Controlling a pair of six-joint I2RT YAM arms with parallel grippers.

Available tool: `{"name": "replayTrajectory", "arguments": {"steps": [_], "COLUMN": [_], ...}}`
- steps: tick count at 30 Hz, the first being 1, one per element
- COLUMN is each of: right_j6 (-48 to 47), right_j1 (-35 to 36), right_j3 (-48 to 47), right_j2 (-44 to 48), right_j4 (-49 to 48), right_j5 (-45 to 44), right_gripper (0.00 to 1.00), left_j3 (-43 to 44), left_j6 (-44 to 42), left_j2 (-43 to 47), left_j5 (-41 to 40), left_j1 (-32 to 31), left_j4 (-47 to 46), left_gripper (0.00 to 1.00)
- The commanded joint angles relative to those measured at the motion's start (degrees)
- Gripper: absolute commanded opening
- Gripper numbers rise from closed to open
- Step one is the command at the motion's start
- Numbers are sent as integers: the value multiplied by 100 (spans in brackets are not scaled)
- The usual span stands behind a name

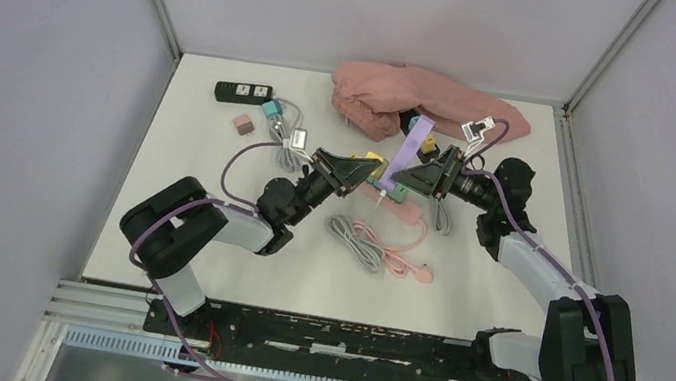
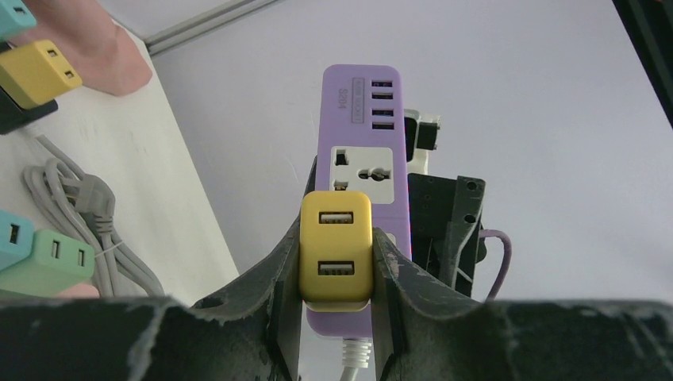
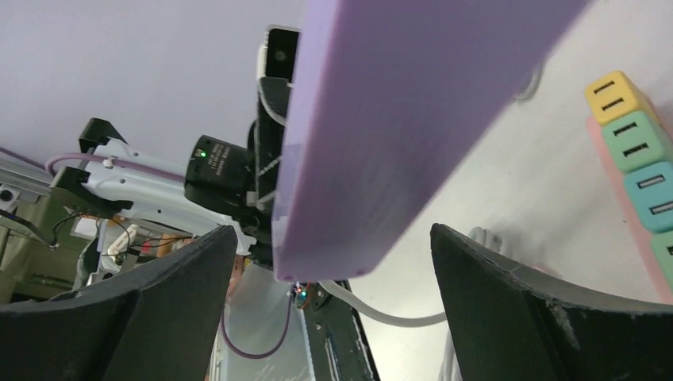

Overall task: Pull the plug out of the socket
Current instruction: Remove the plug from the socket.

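The yellow plug (image 2: pixel 336 248) sits seated on the face of the purple power strip (image 2: pixel 363 119) near its cable end, and both are raised above the table (image 1: pixel 214 182) between the arms. The left end effector (image 2: pixel 336 270) is clamped on the plug's sides, placed to draw it out. The right end effector (image 3: pixel 332 238) straddles the strip with its jaws wide apart and not gripping, so the strip seems unbraced for the pull.

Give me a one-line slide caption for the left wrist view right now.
Left gripper shut on the yellow USB plug, set on the purple power strip below its free socket.
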State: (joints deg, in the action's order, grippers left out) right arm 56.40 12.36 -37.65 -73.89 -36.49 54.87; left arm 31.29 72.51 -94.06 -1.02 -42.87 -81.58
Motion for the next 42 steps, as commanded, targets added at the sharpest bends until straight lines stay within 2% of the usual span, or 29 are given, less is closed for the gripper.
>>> {"name": "replayTrajectory", "arguments": {"steps": [1, 7, 14, 17, 21, 24, 29, 33, 42], "right_j6": [498, 425, 556, 620, 688, 775, 925, 1053, 1021], "right_j1": [91, 96, 82, 80, 44, 7, -109, -115, -201], "right_j3": [5, 143, 171, 194, 193, 205, 225, 266, 281], "right_j2": [61, 202, 307, 297, 304, 304, 313, 338, 235], "right_j4": [-969, -880, -961, -1137, -1194, -1285, -1476, -1696, -1617], "right_j5": [-21, -303, -321, -290, -239, -174, -24, -7, 13], "right_gripper": [98, 89, 72, 53, 16, 7, 0, 0, 0], "left_j3": [446, 549, 517, 458, 401, 398, 69, -360, -712], "left_j6": [645, 681, 644, 575, 611, 496, 30, -298, -284], "left_j2": [-150, -239, -286, -367, -574, -564, -114, 198, 337], "left_j5": [-75, -157, -241, -315, -493, -587, -1110, -1709, -1833], "left_j1": [-160, -306, -352, -348, -344, -339, -216, -169, -140], "left_j4": [-1035, -1127, -1159, -1405, -1755, -1756, -1756, -1756, -1756], "left_gripper": [3, 3, 3, 3, 3, 3, 3, 3, 3]}}
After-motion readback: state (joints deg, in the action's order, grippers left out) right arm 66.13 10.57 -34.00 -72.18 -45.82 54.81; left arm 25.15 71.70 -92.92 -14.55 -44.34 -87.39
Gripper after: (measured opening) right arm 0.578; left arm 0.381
